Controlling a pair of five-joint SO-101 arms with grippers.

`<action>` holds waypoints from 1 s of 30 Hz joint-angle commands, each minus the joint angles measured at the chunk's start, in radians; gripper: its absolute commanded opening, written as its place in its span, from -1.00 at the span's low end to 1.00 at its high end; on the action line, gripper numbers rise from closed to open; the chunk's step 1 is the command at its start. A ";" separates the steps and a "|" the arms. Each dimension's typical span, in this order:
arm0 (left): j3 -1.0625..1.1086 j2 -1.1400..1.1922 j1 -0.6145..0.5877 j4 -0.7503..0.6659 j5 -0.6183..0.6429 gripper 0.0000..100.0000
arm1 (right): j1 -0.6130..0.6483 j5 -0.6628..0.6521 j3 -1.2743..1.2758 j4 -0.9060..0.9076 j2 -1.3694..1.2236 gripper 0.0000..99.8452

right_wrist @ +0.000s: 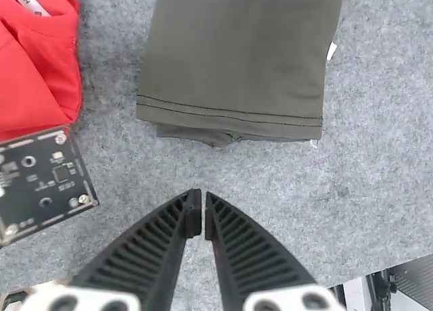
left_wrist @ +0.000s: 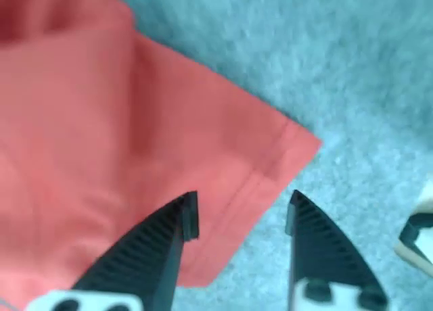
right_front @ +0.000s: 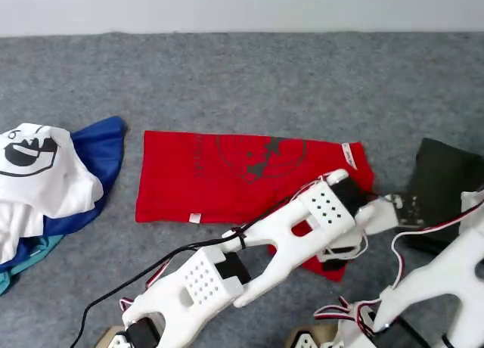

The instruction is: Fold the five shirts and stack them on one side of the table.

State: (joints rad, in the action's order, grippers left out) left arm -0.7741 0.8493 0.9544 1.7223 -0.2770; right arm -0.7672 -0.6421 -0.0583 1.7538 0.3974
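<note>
A red shirt [right_front: 227,178] lies flat on the grey table, partly folded into a long strip. My left gripper [left_wrist: 243,206] is open just above the red shirt [left_wrist: 101,122], with the hem near one corner between its fingers. In the high view the left gripper [right_front: 333,259] sits at the shirt's near right corner. A dark folded shirt [right_front: 442,185] rests at the right side. My right gripper [right_wrist: 203,209] is shut on nothing, over bare table close to the near edge of the dark shirt [right_wrist: 237,54].
A loose pile at the left holds a white printed shirt [right_front: 41,170], a blue shirt [right_front: 102,155] and a teal one [right_front: 26,253]. The left arm's circuit board [right_wrist: 40,182] is close beside my right gripper. Grey table [right_front: 265,83] stretches to the back.
</note>
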 commanded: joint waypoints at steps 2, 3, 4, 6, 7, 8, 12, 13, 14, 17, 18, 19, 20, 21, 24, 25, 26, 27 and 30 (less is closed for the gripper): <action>-0.056 0.002 -0.018 0.029 0.006 -0.57 | -0.007 -0.009 -0.006 0.041 0.031 -0.96; -0.045 0.005 -0.018 0.029 0.005 -0.57 | -0.007 -0.009 -0.006 0.041 0.031 -0.96; -0.036 0.014 -0.017 0.029 0.005 -0.57 | -0.008 -0.009 -0.006 0.041 0.031 -0.96; -0.028 0.043 -0.018 0.029 -0.012 -0.57 | -0.010 -0.011 -0.006 0.041 0.031 -0.96; -0.028 0.063 -0.021 0.029 -0.021 -0.57 | -0.010 -0.011 -0.006 0.041 0.031 -0.96; -0.031 0.084 -0.025 0.029 -0.026 -0.57 | -0.008 -0.011 -0.006 0.041 0.031 -0.96; -0.071 0.138 -0.040 0.029 -0.028 -0.57 | -0.007 -0.011 -0.006 0.039 0.028 -0.96; -0.087 0.143 -0.043 0.031 -0.028 -0.57 | -0.007 -0.011 -0.006 0.039 0.028 -0.96; -0.090 0.143 -0.044 0.031 -0.028 -0.57 | -0.007 -0.011 -0.006 0.039 0.027 -0.96; -0.090 0.146 -0.040 0.026 -0.026 -0.59 | -0.007 -0.011 -0.008 0.039 0.027 -0.96; -0.091 0.153 -0.040 0.026 -0.025 -0.61 | -0.007 -0.011 -0.008 0.039 0.028 -0.96; -0.097 0.166 -0.038 0.028 -0.026 -0.66 | -0.007 -0.011 -0.008 0.039 0.030 -0.96; -0.097 0.170 -0.037 0.028 -0.026 -0.71 | -0.007 -0.011 -0.008 0.039 0.030 -0.96; -0.099 0.176 -0.032 0.028 -0.028 -0.78 | -0.007 -0.011 -0.008 0.039 0.030 -0.96; -0.099 0.176 -0.012 0.029 -0.029 -0.97 | -0.007 -0.011 -0.008 0.039 0.030 -0.96; -0.099 0.175 -0.006 0.031 -0.028 -0.97 | -0.007 -0.011 -0.008 0.039 0.030 -0.96; -0.099 0.173 -0.003 0.031 -0.023 -0.97 | -0.007 -0.011 -0.008 0.039 0.030 -0.96; -0.099 0.163 0.000 0.031 -0.023 -0.97 | -0.007 -0.011 -0.008 0.039 0.030 -0.96; -0.097 0.114 -0.006 0.031 -0.023 -0.97 | -0.007 -0.011 -0.008 0.039 0.030 -0.96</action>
State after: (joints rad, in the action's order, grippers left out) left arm -0.8508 1.0180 0.9574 1.7361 -0.2984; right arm -0.7672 -0.6421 -0.0583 1.7538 0.3974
